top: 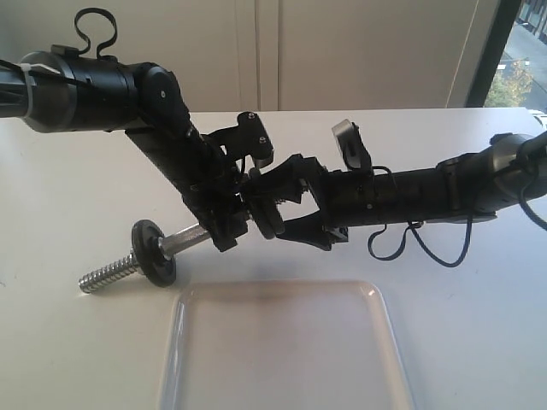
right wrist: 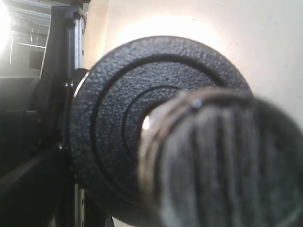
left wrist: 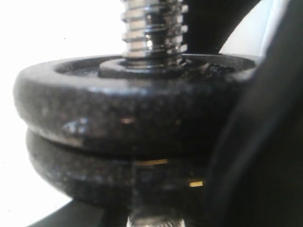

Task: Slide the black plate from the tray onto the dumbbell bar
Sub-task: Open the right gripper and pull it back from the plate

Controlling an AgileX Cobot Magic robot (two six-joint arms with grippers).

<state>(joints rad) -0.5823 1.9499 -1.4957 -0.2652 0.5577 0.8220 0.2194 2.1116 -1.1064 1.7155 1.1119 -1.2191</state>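
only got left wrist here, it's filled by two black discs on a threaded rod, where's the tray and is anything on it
Observer: The tray sits nearer the exterior camera than both arms. Nothing shows on the part in view, but its near edge is cut off.
Operator: ok what's holding the rod
Observer: The left gripper is closed on the smooth middle of the dumbbell bar.
Operator: and the right one
Observer: The right gripper is at the bar's other end. Its wrist view shows a black plate face-on behind the blurred bar tip. I cannot tell whether it is gripping the plate.
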